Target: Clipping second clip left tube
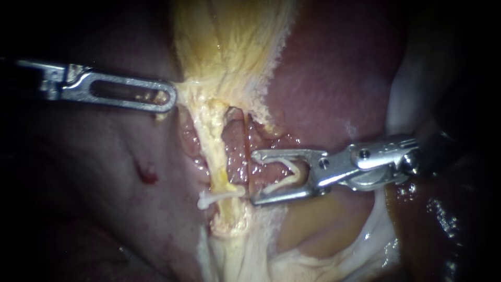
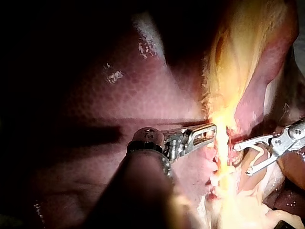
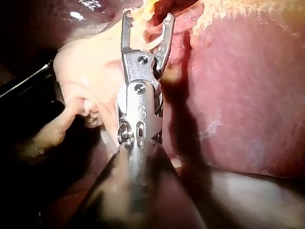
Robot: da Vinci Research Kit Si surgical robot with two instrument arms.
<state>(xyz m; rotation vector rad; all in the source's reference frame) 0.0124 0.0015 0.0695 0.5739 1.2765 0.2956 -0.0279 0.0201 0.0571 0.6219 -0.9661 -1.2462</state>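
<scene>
My left instrument (image 1: 169,99) comes in from the left, its slotted jaws shut on the yellow tissue at the gallbladder's (image 1: 229,47) narrow end; the left wrist view shows the same hold (image 2: 209,131). Below it the yellowish left tube (image 1: 216,151) runs downward, with a white clip (image 1: 219,196) across it low down. A reddish tube (image 1: 237,151) lies just right of it. My right instrument (image 1: 253,177) enters from the right, its jaws standing wide apart with a white V-shaped clip (image 1: 289,175) seated between them. Its tips stop just right of the reddish tube, and no tube is between them (image 3: 147,19).
The dark red liver (image 1: 334,83) fills the upper right, and paler tissue (image 1: 78,172) with a small red spot (image 1: 147,175) lies at the left. Pale fatty tissue (image 1: 313,230) spreads under the right instrument. A dark shaft (image 3: 24,90) crosses beside the right instrument.
</scene>
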